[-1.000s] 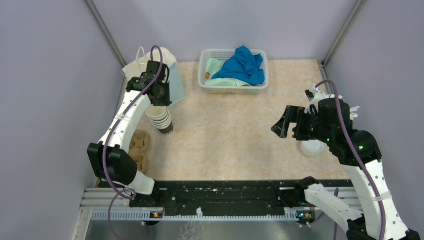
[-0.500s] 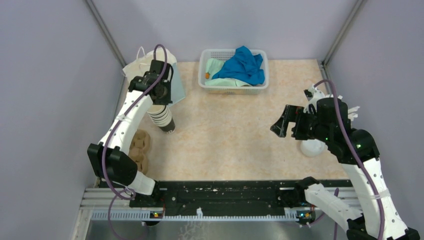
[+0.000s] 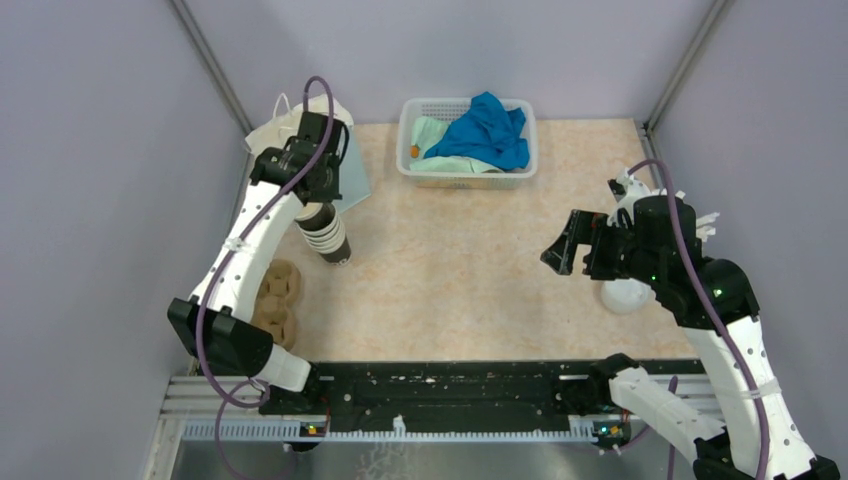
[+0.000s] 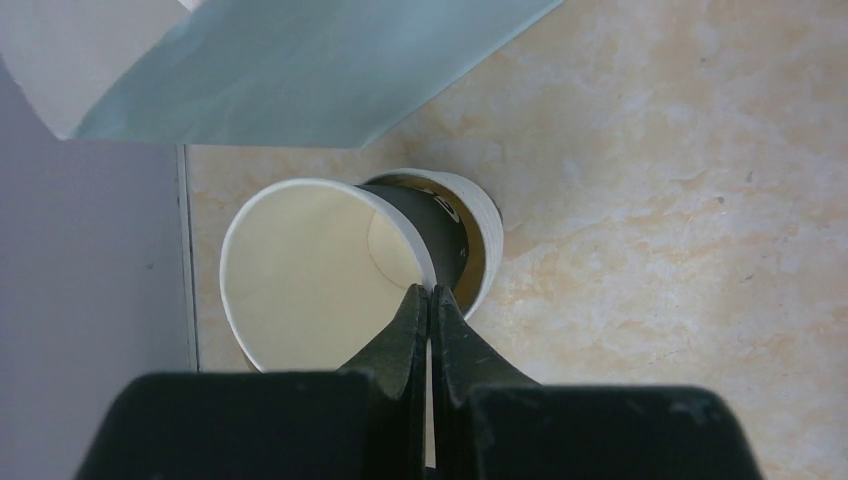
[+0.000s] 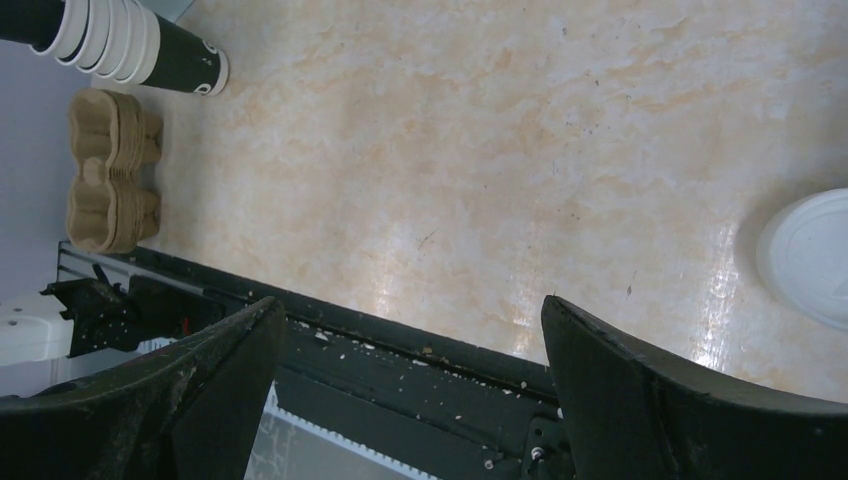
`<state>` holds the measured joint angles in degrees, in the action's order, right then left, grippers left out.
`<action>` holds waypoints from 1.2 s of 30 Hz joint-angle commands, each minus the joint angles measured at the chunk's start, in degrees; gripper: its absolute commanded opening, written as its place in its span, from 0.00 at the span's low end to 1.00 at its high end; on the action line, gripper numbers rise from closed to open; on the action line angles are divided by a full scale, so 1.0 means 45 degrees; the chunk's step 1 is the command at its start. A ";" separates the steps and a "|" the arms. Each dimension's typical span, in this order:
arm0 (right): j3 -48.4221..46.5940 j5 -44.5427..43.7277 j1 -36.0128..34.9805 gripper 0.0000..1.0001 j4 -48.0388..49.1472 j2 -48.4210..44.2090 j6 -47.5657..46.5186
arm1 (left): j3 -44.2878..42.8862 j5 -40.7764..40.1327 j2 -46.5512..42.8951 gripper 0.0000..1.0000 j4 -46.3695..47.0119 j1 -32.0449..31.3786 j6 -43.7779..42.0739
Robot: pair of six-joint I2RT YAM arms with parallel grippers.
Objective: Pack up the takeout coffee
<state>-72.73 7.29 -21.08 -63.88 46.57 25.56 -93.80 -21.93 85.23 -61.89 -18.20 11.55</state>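
The left pincer (image 4: 430,300) is closed on the rim of the top cup (image 4: 300,270), one finger inside the cream wall and one outside. That cup tilts, and its dark lower part sits inside the rim of the next cup (image 4: 478,232) below it. In the overhead view the stack of cups (image 3: 326,238) leans at the far left of the worktop (image 3: 460,260), black base lowest, white ribbed walls above, with the left pincer over its mouth. Whether the base touches the worktop I cannot tell.

Just behind the stack stands a white bag (image 3: 283,128) with a pale teal side. Nearer the arm bases, beside the left wall, lies a brown pulp tray (image 3: 278,300), apart from the stack.

The right pincer (image 5: 410,305) hangs above the right half of the worktop with its fingers wide apart and nothing between them. A round white lid (image 5: 810,255) lies on the worktop near the right wall, partly covered by the right arm in the overhead view.

A white basket (image 3: 415,120) holding a blue cloth (image 3: 490,130) sits at the far edge
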 commanded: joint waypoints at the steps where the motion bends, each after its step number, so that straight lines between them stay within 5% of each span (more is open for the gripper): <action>1: -0.0010 0.0109 0.0056 0.99 0.0328 0.0042 -0.0154 | -0.1296 -0.0448 -0.0612 0.00 -0.0635 -0.0170 0.0138; 9: -0.0010 0.0118 0.0058 0.99 0.0269 0.0018 -0.0182 | -0.3767 0.0850 -0.0817 0.00 -0.1757 -0.0635 0.0191; 13: 0.0042 0.0140 0.0056 0.99 0.0213 0.0023 -0.0210 | -0.3902 0.1693 -0.1185 0.00 -0.1313 -0.2014 0.0502; 22: 0.0377 -0.1074 0.0072 0.99 -0.0302 0.0229 0.0416 | -0.0230 0.0875 -0.0809 0.00 0.1349 -0.6217 0.2348; 36: 0.2002 -0.4834 0.0061 0.98 -0.0590 0.0974 0.2132 | 0.2738 -0.1758 0.2506 0.00 0.4320 -0.8553 0.3110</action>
<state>-64.45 -6.20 -21.08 -66.76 51.83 32.23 -83.31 -24.05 96.03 -47.92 -54.57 22.61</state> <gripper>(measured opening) 0.980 0.012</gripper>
